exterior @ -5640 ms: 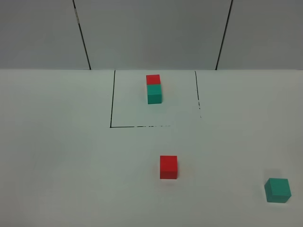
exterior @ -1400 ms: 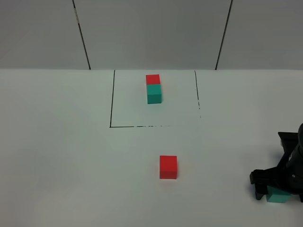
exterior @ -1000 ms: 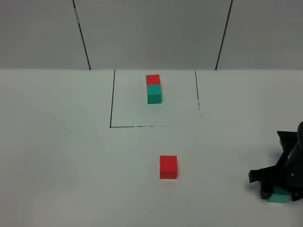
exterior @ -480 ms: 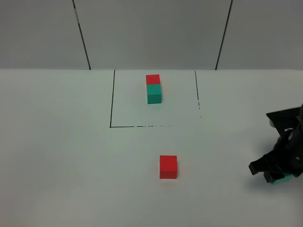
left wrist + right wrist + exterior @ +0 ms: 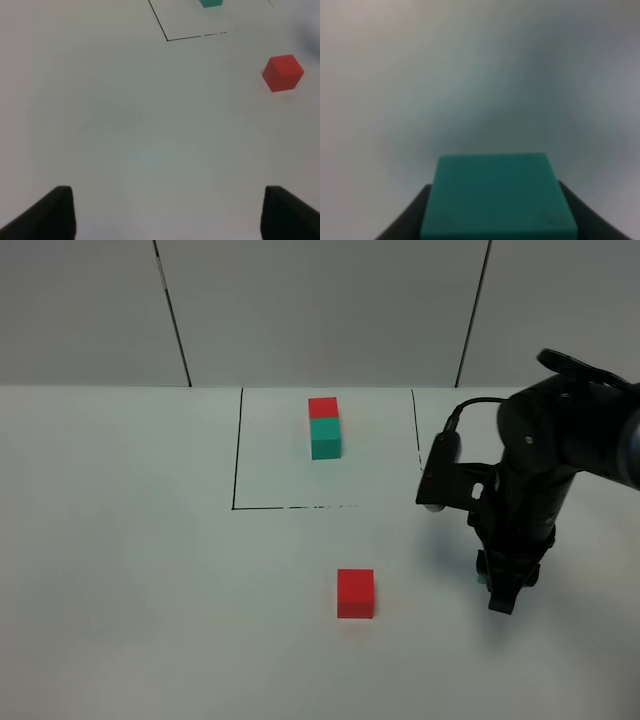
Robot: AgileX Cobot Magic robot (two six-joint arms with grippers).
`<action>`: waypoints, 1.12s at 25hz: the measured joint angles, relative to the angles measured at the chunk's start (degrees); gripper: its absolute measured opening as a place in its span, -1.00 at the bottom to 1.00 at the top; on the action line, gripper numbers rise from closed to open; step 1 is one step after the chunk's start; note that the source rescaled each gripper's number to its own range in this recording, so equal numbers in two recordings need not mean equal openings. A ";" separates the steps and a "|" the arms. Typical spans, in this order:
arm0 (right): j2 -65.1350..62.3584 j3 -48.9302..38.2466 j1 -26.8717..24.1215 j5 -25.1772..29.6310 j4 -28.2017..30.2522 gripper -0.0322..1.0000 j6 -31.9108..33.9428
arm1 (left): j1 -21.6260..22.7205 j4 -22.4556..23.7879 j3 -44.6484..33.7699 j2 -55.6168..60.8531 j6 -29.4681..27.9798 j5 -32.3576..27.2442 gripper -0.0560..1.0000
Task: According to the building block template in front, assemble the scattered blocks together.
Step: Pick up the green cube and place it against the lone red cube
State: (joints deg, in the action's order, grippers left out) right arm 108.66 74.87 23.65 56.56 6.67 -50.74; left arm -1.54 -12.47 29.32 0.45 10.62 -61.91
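Teal cube point(image 5: 497, 197) between right gripper point(image 5: 500, 595) jaws: bottom cropped in wrist view, mostly hidden in high view.

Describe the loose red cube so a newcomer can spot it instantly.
On the white table, find the black square outline toward the far side. In front of its near edge, outside it, a red cube sits alone on bare tabletop. The other red cube is inside the outline, joined to a teal cube; this one touches nothing.
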 joint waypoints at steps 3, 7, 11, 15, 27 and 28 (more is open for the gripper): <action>5.11 4.24 1.27 3.24 1.33 -0.89 -0.37 | 0.00 0.00 0.00 0.00 0.00 0.00 0.23; 8.94 7.35 3.47 3.32 0.60 -0.89 -1.42 | 0.00 0.00 0.00 0.00 0.00 0.00 0.23; 11.93 9.41 5.71 2.89 -1.55 -0.89 -2.76 | 0.00 0.00 0.00 0.00 0.00 0.00 0.23; 14.47 10.75 7.39 2.65 -2.44 -0.90 -2.89 | 0.00 0.00 0.00 0.00 0.00 0.00 0.23; 17.18 11.42 8.55 -0.75 -3.68 -0.90 -2.74 | 0.00 0.00 0.00 0.00 0.00 0.00 0.22; 17.23 11.42 8.67 -0.81 -3.73 -0.90 -2.74 | 0.00 0.00 0.00 0.00 0.00 0.00 0.22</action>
State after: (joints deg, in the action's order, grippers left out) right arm 125.88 86.29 32.32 55.75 2.94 -53.48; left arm -1.54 -12.47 29.32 0.45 10.62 -61.91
